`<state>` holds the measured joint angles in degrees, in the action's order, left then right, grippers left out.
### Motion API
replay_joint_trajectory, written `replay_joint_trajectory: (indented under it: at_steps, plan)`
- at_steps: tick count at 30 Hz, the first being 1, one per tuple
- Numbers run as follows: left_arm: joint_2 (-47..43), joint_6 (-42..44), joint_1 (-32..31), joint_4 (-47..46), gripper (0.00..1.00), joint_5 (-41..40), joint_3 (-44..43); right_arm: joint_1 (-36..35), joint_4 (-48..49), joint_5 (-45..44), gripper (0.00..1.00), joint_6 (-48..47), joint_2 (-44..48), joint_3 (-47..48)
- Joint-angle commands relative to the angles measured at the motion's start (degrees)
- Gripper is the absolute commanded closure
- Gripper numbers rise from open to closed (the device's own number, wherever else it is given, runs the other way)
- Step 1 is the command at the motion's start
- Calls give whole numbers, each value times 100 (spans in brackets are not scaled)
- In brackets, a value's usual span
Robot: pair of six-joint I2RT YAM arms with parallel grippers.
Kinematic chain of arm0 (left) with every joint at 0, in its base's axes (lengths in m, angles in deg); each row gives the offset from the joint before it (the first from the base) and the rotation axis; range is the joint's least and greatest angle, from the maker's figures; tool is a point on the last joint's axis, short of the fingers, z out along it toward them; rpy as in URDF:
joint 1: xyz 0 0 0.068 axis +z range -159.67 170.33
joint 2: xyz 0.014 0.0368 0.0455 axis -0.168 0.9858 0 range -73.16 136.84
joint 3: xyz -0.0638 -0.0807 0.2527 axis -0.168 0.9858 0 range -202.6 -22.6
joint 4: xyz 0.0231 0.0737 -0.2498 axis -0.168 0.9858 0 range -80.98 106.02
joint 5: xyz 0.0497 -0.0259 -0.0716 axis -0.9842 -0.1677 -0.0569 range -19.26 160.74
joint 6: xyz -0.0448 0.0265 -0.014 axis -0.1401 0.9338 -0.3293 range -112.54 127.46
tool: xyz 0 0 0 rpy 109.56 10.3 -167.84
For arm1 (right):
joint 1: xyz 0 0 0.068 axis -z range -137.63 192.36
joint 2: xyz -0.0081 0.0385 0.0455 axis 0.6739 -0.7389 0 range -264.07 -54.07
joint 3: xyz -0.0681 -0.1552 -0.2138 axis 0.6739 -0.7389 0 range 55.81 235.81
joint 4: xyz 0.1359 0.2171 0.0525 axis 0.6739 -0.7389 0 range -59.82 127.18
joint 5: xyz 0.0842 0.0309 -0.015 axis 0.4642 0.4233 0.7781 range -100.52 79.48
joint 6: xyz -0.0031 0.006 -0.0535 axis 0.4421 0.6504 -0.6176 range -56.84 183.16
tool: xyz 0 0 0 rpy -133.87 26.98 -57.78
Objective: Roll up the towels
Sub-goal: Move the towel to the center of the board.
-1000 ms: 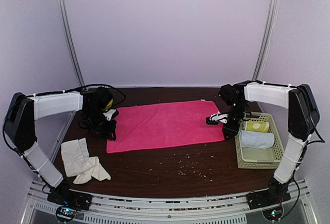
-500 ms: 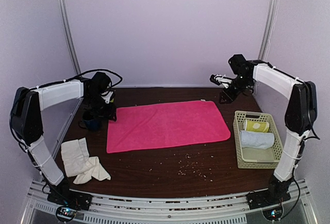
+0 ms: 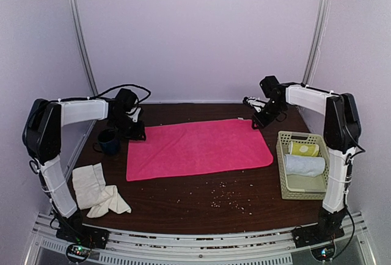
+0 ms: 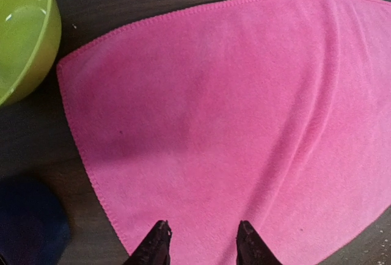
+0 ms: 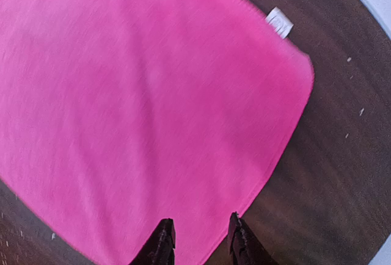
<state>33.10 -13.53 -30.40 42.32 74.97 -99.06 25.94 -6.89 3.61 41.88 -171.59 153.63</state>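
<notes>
The bright pink towel (image 3: 198,148) lies spread flat in the middle of the table. The cream towel (image 3: 98,188) lies crumpled at the front left. My left gripper (image 3: 135,132) is open and empty, low over the pink towel's far left corner; in the left wrist view the gripper (image 4: 201,243) has pink cloth (image 4: 232,112) showing between its fingertips. My right gripper (image 3: 256,121) is open and empty over the far right corner; in the right wrist view the gripper (image 5: 200,240) straddles the towel's edge (image 5: 183,112). A white tag (image 5: 279,22) marks that corner.
A cream basket (image 3: 280,158) at the right holds a yellow-green towel roll (image 3: 303,149) and a plain pale blue roll (image 3: 304,165). A dark blue cup (image 3: 109,143) stands left of the pink towel. A green bowl (image 4: 21,33) sits beside its far left corner. Crumbs (image 3: 223,195) dot the front.
Both grippers left the pink towel's side edges, rose and swung to the back, and have now come down over its two far corners. The towel has not moved.
</notes>
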Motion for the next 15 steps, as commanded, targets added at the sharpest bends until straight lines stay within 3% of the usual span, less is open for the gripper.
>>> replay_joint_trajectory:
  at_steps: [1, 3, 6, 15]
  plan:
    - [-546, 94, -60, 271, 70, 662, 462, -673, -505, -761, 67, -840, 1092, -1143]
    - [-689, 55, -176, 574, 78, 621, 683, -833, -744, -996, 67, -981, 1232, -1488]
    - [-908, 36, -229, 765, 100, 556, 1038, -852, -700, -1359, 70, -961, 1280, -1920]
    - [-587, 197, -223, 1161, 100, -214, 1292, -867, -16, -2458, 81, -940, 1232, -2364]
